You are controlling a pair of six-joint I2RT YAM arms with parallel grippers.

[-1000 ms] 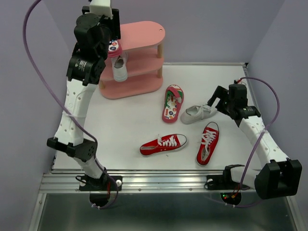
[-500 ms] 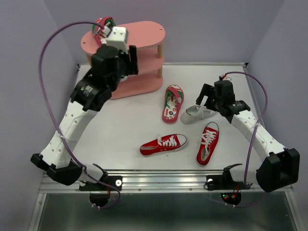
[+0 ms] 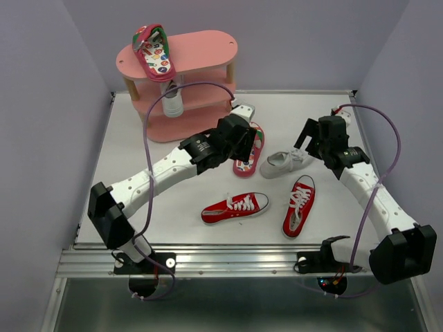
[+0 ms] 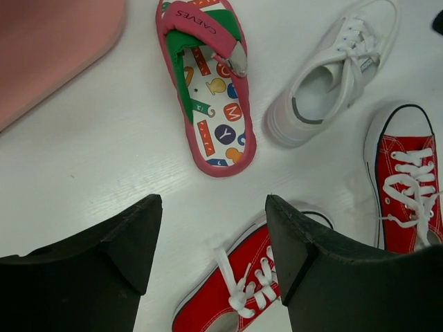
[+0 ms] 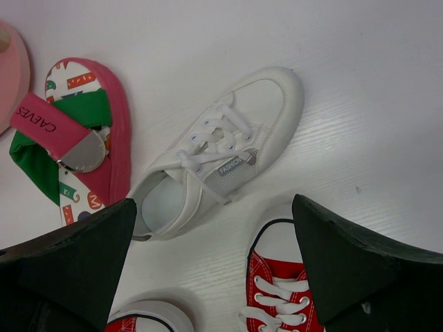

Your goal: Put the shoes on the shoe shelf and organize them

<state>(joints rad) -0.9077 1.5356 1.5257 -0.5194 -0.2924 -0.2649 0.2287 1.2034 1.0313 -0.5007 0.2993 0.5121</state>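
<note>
Left claw (image 4: 213, 214) swung off shelf (image 3: 208, 45); only overhead shows shelved flip-flop (image 3: 156, 54).

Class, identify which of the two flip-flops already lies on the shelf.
The flip-flop on the shelf's top board, left end; its partner lies on the table.

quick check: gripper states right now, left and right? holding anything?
Left gripper: open, empty, near the flip-flop.
Right gripper: open, empty, over the white sneaker.
</note>
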